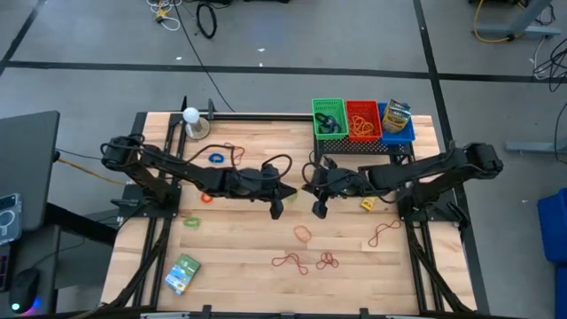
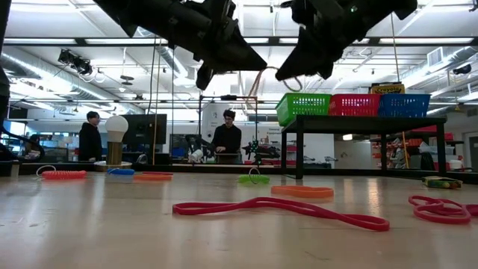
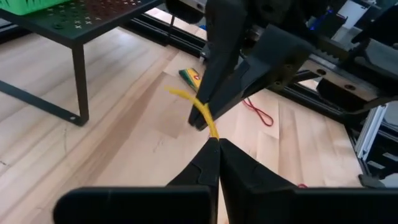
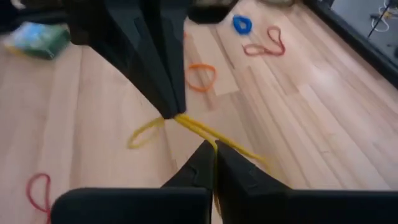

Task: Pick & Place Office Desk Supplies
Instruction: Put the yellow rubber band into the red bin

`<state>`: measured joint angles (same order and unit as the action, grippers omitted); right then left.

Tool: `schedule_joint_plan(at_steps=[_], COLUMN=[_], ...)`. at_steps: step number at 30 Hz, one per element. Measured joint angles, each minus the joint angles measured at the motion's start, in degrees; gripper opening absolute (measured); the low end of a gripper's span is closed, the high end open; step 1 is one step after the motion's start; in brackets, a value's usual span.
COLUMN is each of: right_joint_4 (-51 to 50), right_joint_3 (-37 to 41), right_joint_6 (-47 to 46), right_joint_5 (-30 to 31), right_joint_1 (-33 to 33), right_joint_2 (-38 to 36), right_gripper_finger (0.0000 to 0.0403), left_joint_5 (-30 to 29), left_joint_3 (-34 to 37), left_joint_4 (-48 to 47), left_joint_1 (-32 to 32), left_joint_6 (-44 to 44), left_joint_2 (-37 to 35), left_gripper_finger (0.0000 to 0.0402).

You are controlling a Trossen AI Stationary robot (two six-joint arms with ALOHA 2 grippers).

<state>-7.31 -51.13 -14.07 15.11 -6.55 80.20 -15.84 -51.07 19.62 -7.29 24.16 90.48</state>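
Holding: a yellow rubber band (image 3: 200, 114) is pinched between both claws, raised off the worktop (image 1: 239, 257) just in front of the black rack (image 1: 359, 146).
Left claw (image 3: 217, 142): fingers pressed together on one end of the band.
Right claw (image 4: 213, 145): fingers pressed together on the other end, tip close to the left claw's.
Rack: green basket (image 1: 329, 118), red basket (image 1: 362, 120) and blue basket (image 1: 396, 122) are carried on it.
Loose items: red rubber bands (image 1: 306, 261) and an orange band (image 1: 303, 234) lie in front of the rack.

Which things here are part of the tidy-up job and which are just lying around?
Job:
yellow rubber band, held by both the left gripper and the right gripper
red bands
orange band
green-blue packet
baskets

Lying about:
white ball on metal base
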Motion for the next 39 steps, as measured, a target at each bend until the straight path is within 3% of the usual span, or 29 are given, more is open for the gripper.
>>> schedule_joint_plan(at_steps=[9, 14, 18, 21, 24, 31, 39], right_joint_4=[-2.0, -10.3, -22.9, -31.4, -36.6, -44.0, -45.7], right_joint_3=[0.0, -1.8, -9.0, -15.8, -20.3, -21.6, -21.5], right_joint_6=[-0.1, -0.5, 0.0, 0.6, 1.5, 3.0, 9.1], right_joint_5=[3.5, 8.3, 12.3, 14.0, 14.3, 13.6, 13.2], right_joint_1=[0.1, 0.5, 3.3, 7.6, 13.7, 30.5, 43.1], right_joint_2=[-9.3, -16.3, -18.9, -18.9, -18.6, -17.8, -11.6], right_gripper_finger=[0.0005, 0.0004, 0.0004, 0.0004, 0.0003, 0.0003, 0.0003], left_joint_5=[2.3, 0.6, 0.5, 1.0, 2.5, 2.6, 1.3], left_joint_3=[0.0, 0.0, 0.0, 0.1, 1.9, 9.6, 12.8], left_joint_4=[-5.8, -8.7, -8.9, -8.0, -1.5, 15.3, 16.2], left_joint_1=[1.5, 2.7, 3.3, 3.7, 4.2, 4.4, 4.4], left_joint_6=[3.3, 0.5, -2.4, -4.5, -5.5, -3.3, -0.2], left_joint_2=[-6.2, -10.8, -12.7, -12.5, -12.2, -12.2, -12.2], left_gripper_finger=[0.0083, 0.0111, 0.0091, 0.0051, 0.0011, 0.0007, 0.0008])
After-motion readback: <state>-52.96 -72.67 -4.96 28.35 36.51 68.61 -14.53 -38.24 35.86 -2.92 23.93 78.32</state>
